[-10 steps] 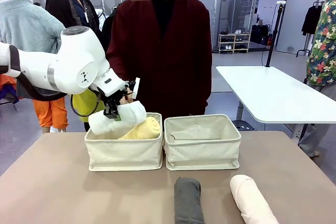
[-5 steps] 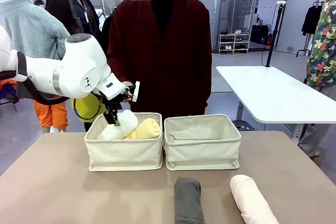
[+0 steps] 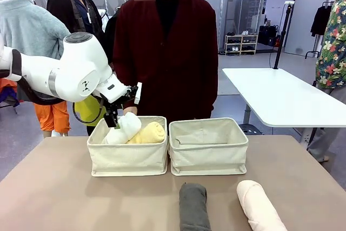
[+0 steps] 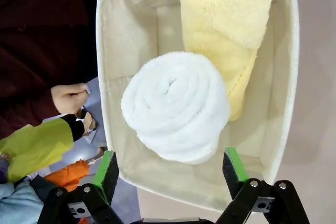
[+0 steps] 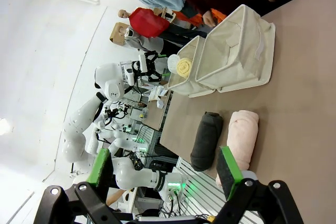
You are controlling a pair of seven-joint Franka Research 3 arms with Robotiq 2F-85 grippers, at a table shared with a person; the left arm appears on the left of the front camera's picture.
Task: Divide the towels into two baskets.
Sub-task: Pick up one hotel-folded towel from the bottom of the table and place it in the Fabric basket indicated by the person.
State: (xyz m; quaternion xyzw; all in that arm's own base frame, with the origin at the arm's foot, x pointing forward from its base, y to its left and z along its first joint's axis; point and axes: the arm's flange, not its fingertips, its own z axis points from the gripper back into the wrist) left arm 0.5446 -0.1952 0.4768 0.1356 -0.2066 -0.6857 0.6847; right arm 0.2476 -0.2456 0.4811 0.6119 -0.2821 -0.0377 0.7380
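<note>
Past the brown counter (image 3: 54, 187) a person (image 3: 165, 52) stands at its far edge, with others behind. Toward that edge, the left basket (image 3: 128, 158) and right basket (image 3: 208, 155) sit side by side. In the left one the white towel (image 4: 176, 106) leans against the yellow towel (image 4: 226, 19). Our left pincer (image 4: 170, 167) hangs over the white roll, pads spread to either side of its end. The right basket's near wall hides its floor. The grey towel (image 3: 193, 206) and pink towel (image 3: 259, 206) lie at the near edge, cut off there. Our right pincer (image 5: 164, 166) gapes wide, well back from them.
</note>
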